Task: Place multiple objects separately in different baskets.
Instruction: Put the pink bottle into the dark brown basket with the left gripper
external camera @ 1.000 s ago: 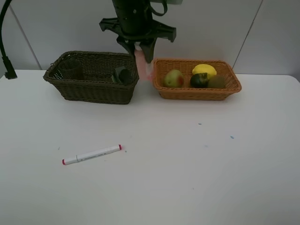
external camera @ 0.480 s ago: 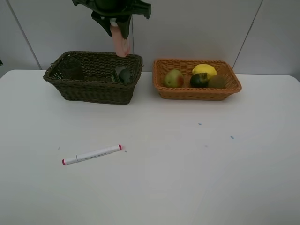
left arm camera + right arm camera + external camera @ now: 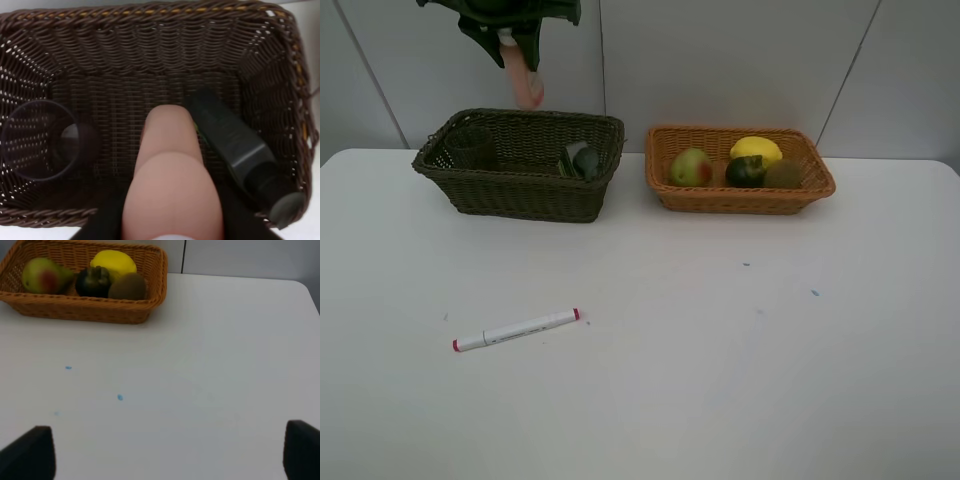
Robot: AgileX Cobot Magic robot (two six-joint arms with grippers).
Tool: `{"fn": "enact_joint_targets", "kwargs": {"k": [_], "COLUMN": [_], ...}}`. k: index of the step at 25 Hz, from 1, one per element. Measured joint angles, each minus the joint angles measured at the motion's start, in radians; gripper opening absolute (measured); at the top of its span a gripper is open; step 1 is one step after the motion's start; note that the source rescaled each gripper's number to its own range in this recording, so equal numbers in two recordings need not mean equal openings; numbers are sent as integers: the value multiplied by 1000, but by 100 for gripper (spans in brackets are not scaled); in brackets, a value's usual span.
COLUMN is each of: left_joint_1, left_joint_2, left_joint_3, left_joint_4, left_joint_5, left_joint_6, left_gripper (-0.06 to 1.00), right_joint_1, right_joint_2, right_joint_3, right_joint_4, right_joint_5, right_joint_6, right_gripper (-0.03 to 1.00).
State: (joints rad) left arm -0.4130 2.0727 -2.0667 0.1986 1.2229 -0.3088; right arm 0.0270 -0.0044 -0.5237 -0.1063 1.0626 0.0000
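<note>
Pink bottle [image 3: 522, 78] clamped in left gripper [image 3: 513, 45] — above dark basket [image 3: 590, 190] | right gripper spread, empty | risk: striking cup [image 3: 37, 140] or pump bottle [image 3: 235, 145] — crowded floor

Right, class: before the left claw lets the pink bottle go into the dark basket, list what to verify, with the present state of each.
1. Left claw shut on the pink bottle: ok.
2. Bottle above the dark basket, not past its rim: ok.
3. Bare basket floor under the bottle: ok.
4. Bottle clear of the cup and dark green pump bottle: ok.
5. Bottle lowered near the floor: not ok, it hangs high.
6. Marker sorted: not ok, on the table.
</note>
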Motion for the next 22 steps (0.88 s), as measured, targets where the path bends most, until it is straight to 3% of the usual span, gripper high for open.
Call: {"fn": "enact_joint_targets", "kwargs": {"k": [22], "left_joint_1": [32], "left_joint_2": [193], "left_joint_3": [10], "left_joint_4": [-20], "left_joint_5": [-2], "left_joint_6": [-1], "left_gripper": [40], "right_joint_1": [0], "right_joint_2": [0], "right_joint_3": [0], "right_joint_4": [0], "right_joint_5": [0], "right_joint_6": [0], "right_gripper": [100]}}
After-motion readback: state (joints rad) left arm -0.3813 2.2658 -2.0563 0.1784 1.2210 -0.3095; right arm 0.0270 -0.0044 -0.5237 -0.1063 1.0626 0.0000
